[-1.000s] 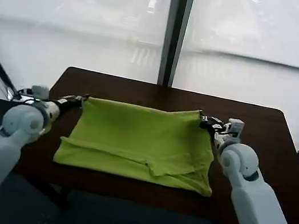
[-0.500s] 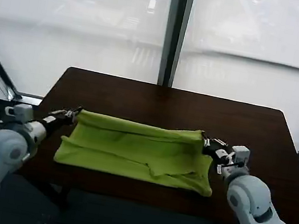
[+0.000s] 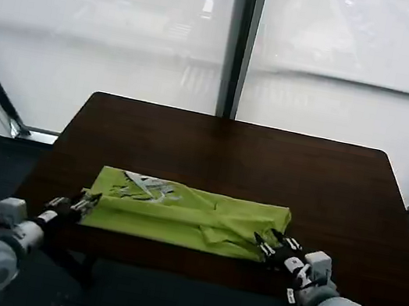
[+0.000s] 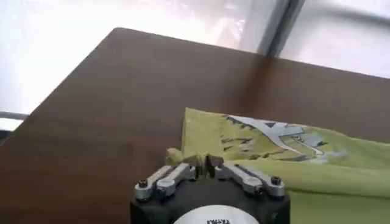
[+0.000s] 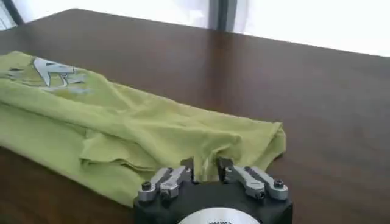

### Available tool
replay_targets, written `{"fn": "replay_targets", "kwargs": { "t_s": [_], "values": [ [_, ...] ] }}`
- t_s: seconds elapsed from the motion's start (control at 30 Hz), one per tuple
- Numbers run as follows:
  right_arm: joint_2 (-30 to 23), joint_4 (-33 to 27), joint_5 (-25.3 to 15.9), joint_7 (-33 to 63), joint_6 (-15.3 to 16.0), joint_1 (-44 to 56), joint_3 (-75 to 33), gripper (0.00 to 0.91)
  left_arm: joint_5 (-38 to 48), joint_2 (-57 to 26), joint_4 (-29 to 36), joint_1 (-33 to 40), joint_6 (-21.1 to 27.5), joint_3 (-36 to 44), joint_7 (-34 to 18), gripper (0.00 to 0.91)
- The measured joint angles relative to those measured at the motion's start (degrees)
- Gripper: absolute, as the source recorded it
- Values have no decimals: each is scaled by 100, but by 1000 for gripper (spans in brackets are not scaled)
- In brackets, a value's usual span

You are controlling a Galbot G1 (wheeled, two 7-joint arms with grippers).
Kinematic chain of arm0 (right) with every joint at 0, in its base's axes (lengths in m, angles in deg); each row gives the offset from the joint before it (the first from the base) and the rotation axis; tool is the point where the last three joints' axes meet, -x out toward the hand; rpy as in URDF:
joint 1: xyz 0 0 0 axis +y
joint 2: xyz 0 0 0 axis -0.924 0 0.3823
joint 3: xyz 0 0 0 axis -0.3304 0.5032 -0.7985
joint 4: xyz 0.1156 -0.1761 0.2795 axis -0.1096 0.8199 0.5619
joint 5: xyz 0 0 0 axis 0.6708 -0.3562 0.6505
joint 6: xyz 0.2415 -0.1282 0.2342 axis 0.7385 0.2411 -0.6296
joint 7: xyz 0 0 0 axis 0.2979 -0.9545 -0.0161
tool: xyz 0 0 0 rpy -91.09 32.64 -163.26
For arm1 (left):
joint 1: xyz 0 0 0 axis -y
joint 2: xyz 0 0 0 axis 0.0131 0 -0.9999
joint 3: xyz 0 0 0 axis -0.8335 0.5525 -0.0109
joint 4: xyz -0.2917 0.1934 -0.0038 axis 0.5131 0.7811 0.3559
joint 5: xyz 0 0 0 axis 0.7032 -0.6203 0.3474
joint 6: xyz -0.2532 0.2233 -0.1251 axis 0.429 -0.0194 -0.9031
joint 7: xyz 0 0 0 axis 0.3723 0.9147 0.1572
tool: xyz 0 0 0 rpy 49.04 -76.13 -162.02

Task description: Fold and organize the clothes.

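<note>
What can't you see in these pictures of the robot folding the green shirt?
- The T-shirt: its underside and inner layers are hidden by the fold on top, in every view.
- Left pincer: in the left wrist view its tips are buried in cloth.
- Right pincer: same, in the right wrist view.
- The table: part of its near edge is hidden behind the arms in the head view.

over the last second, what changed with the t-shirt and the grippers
Both grippers, left and right, pulled the far edge of the lime-green T-shirt toward the robot, folding it over into a narrow band and turning up its white printed graphic. The left remains shut on the fabric; the right has opened. The table has not moved.
</note>
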Motion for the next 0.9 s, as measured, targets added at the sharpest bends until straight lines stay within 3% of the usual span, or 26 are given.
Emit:
{"fn": "replay_targets", "kwargs": {
  "t_s": [0.17, 0.33, 0.9],
  "values": [
    [-48, 148, 81, 9, -99, 17, -262, 878, 1, 52, 181, -17, -4, -74, -22, 878],
    [-242, -69, 127, 21, -153, -232, -532, 878, 26, 72, 199, 237, -36, 4, -152, 878],
    [-1234, -1261, -216, 37, -188, -1117, -475, 878, -228, 291, -860, 1624, -168, 709, -34, 878]
  ]
}}
